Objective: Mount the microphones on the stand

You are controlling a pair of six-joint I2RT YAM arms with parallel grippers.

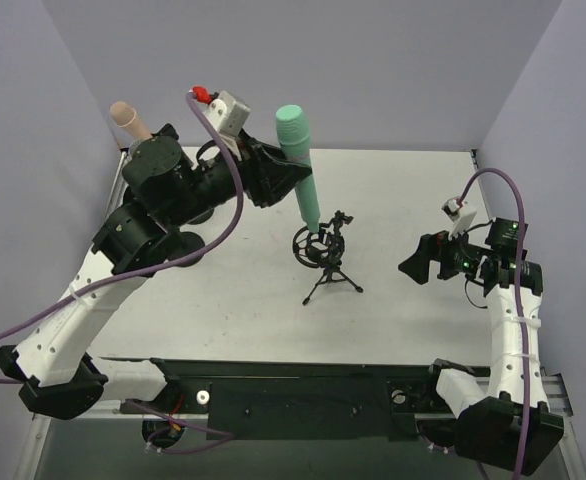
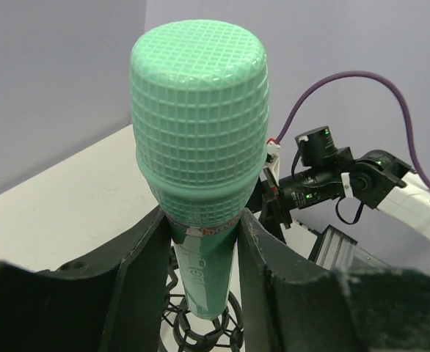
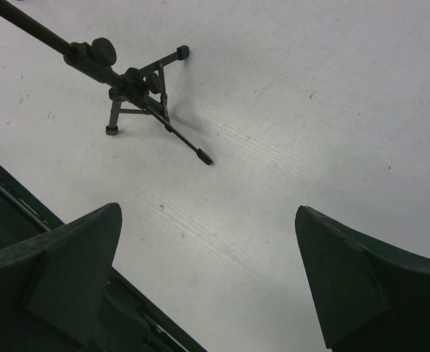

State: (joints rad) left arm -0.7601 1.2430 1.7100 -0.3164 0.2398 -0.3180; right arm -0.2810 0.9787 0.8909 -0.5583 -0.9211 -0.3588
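The teal-green microphone (image 1: pixel 293 130) stands nearly upright, head up, with my left gripper (image 1: pixel 301 180) shut on its handle just under the head. In the left wrist view the teal microphone (image 2: pixel 198 139) fills the middle, and my left gripper (image 2: pixel 200 253) pinches it from both sides. Its lower end hangs at the mouth of the ring mount (image 2: pixel 200 326) of the black stand (image 1: pixel 328 262); I cannot tell whether it is inside. A peach-pink microphone (image 1: pixel 130 120) pokes up behind the left arm. My right gripper (image 1: pixel 413 268) stands open, right of the stand.
The stand's tripod legs (image 3: pixel 138 92) spread on the white table (image 3: pixel 310 110), ahead of my open right gripper (image 3: pixel 208 271). Purple cables loop from both wrists. Grey walls close in the left, back and right. A black rail (image 1: pixel 293 395) runs along the near edge.
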